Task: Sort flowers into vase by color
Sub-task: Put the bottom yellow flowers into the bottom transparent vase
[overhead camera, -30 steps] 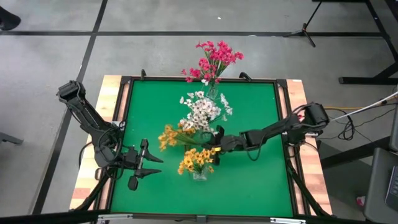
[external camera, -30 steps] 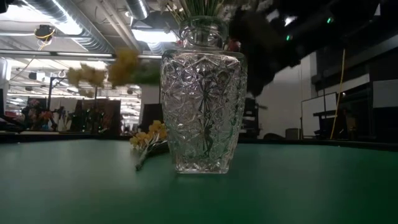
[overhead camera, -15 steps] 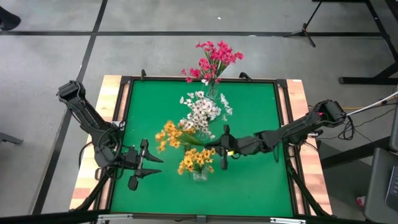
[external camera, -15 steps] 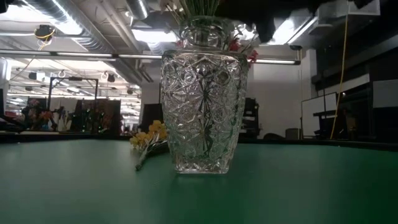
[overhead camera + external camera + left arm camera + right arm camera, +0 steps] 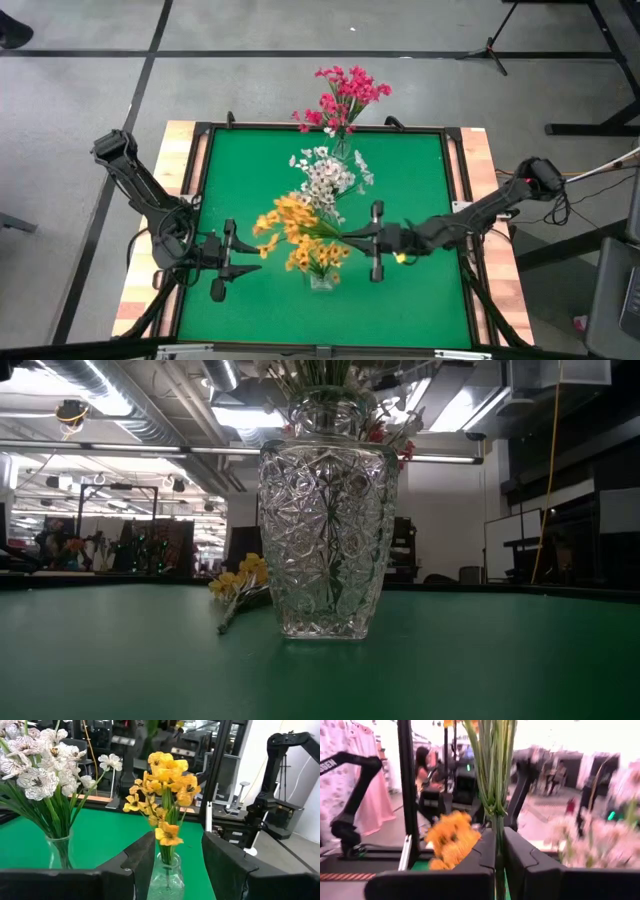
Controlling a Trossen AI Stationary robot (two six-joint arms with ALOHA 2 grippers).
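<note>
My right end effector (image 5: 376, 240) is clamped tight on the green stems of a yellow-orange sprig (image 5: 285, 215), whose long axis runs roughly level across the green worktop (image 5: 250, 170), blossoms pointing toward my left side. The yellow-flower vase (image 5: 320, 278) sits just below and left of the grip, so the stem ends must tip down toward its mouth. My left end effector (image 5: 222, 262) waits partly open and empty beside that vase.

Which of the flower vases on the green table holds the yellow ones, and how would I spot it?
Look at the green table from above: three vases stand in a line down its middle. The vase of yellow-orange flowers is the one nearest the front edge, between the two arms. The white flowers come next, and the magenta-pink flowers stand farthest back.
</note>
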